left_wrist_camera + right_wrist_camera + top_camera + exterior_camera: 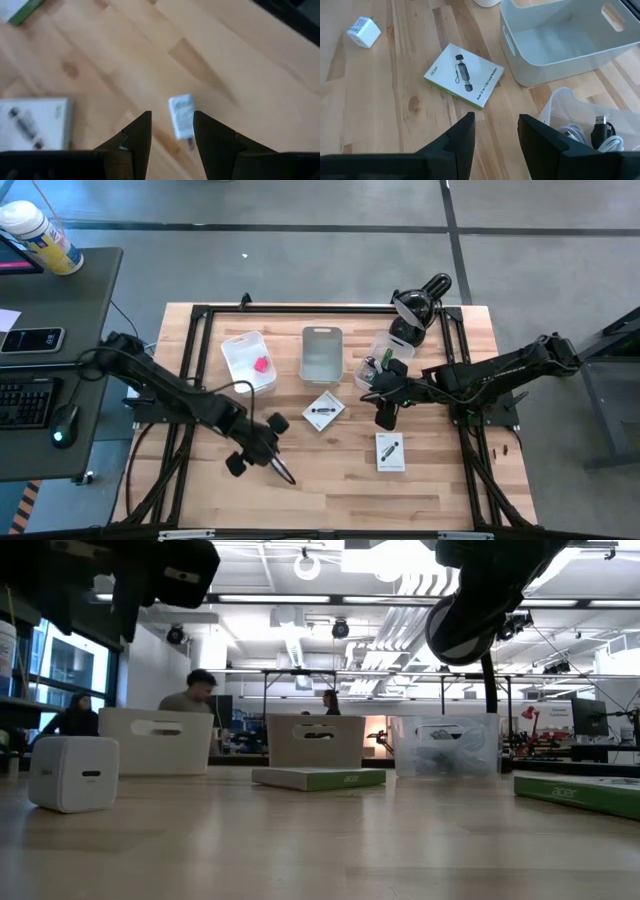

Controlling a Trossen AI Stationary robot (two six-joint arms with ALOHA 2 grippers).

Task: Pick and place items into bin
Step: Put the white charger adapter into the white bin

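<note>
The wooden desk (330, 470) fills the middle of the high view, with both dark arms reaching in over it. At about 12 o'clock from the desk's centre stands the empty grey bin (321, 352). At 10 o'clock from centre sits a white bin (247, 358) holding a pink block (262, 364). At 2 o'clock is a clear bin (383, 360) with mostly pale cables and a green piece inside.

Near the centre lies a white boxed card reader (323, 411), printed with a black device and edged green. A second such box (389, 451) lies at 5 o'clock from it.

The right claw (384, 414) hangs just beside the first box at its 3 o'clock, fingers parted with nothing between them. The right wrist view shows that box ahead of its fingertips.

The left claw (279, 467) hovers at 7 o'clock from centre, fingers spread, empty. Directly below it, between the fingers in the left wrist view, stands a small white charger plug (182, 117) on the desk.
</note>
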